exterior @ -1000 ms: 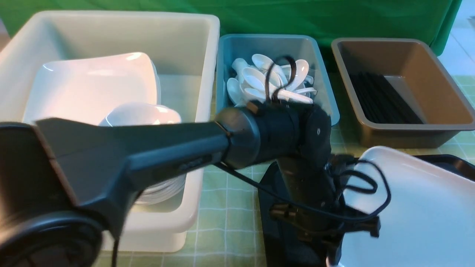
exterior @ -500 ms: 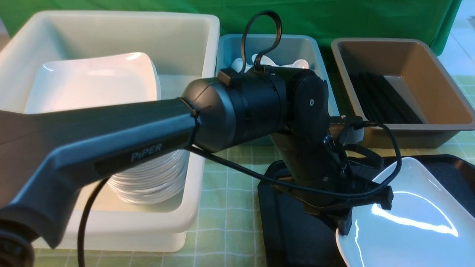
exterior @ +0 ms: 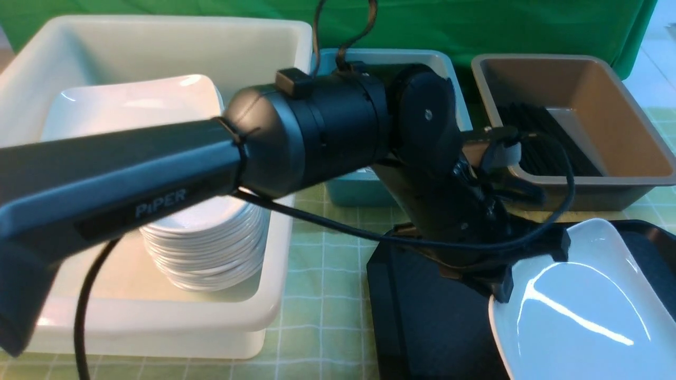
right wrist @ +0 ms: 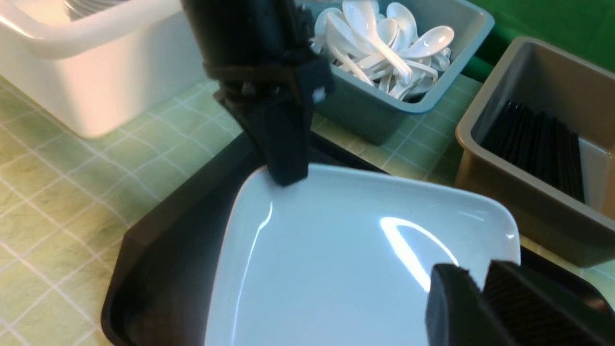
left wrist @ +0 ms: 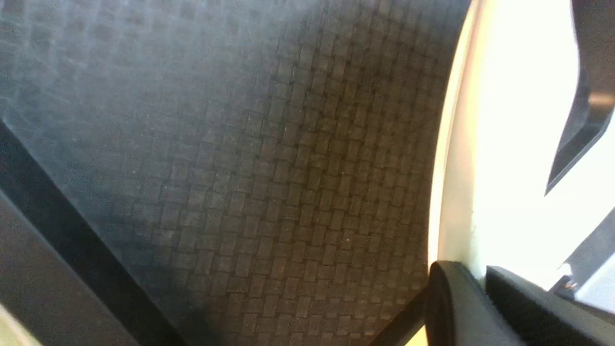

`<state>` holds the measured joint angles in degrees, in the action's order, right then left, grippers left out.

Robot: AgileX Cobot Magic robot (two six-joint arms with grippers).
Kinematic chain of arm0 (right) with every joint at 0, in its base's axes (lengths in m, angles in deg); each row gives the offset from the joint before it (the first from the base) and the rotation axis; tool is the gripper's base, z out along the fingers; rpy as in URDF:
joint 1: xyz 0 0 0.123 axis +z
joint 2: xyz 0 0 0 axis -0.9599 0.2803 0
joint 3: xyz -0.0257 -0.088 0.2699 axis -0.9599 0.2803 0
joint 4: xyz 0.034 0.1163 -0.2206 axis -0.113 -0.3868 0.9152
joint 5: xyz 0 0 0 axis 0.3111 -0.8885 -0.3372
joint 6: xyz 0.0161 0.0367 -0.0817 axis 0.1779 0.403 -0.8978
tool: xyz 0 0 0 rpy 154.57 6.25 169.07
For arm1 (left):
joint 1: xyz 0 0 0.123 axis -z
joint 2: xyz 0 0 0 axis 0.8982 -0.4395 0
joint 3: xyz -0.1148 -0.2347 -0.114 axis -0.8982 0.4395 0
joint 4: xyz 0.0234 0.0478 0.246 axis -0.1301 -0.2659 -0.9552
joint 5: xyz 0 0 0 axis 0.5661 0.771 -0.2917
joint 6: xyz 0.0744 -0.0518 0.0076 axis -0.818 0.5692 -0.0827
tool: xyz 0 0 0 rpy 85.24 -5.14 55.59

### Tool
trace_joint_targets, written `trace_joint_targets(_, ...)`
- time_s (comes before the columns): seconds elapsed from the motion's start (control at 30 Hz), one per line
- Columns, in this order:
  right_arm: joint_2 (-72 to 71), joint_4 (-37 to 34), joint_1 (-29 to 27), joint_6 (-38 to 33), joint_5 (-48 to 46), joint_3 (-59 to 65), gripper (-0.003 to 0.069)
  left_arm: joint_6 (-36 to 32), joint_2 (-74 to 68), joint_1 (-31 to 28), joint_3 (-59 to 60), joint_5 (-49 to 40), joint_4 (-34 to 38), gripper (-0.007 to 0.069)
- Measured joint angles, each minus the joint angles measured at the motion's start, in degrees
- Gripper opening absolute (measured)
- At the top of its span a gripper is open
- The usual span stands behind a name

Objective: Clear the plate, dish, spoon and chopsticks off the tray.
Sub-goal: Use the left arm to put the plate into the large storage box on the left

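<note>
Front view: the left gripper [exterior: 504, 287] clamps the 10 o'clock corner of a large glossy white squarish plate [exterior: 581, 316], tilted over the 3 o'clock half of a flat black textured plastic tray [exterior: 422, 316].

Left wrist view: the plate's rim sits between the fingers [left wrist: 456, 307].

Right wrist view: the right gripper [right wrist: 480, 307] is clear of the plate. It does not grip the plate.

Plate [exterior: 581, 316]: large, glossy white, squarish, rounded corners, upswept edges; lies over the right part of the tray [exterior: 422, 316], left rim clamped in the jaws of the left gripper [exterior: 503, 295]; resting or raised, cannot tell.
Tray: flat, black, rectangular, woven-textured surface, low raised rim; on the table [exterior: 317, 316], just in front of the brown bin [exterior: 623, 105].
Chopsticks [exterior: 544, 150]: thin straight black sticks, bundled lengthwise in the brown bin.
Spoons [right wrist: 384, 53]: short glossy white soup spoons, heaped in the teal bin [right wrist: 461, 29]; no single one can be picked out.
</note>
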<state>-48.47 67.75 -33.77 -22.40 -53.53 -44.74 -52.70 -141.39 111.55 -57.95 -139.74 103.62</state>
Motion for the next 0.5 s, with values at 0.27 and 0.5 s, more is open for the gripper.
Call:
trace_joint_targets(0.27, 0.00, 0.00, 0.00, 0.00, -0.23, 0.00, 0.0095, -4.99, 0.00, -5.10, 0.00, -0.61, 5.52, 0.0013)
trace_joint_targets(0.5, 0.00, 0.00, 0.00, 0.00, -0.44, 0.00, 0.0095, -6.70, 0.00, -6.01, 0.00, -0.61, 6.98, 0.0013)
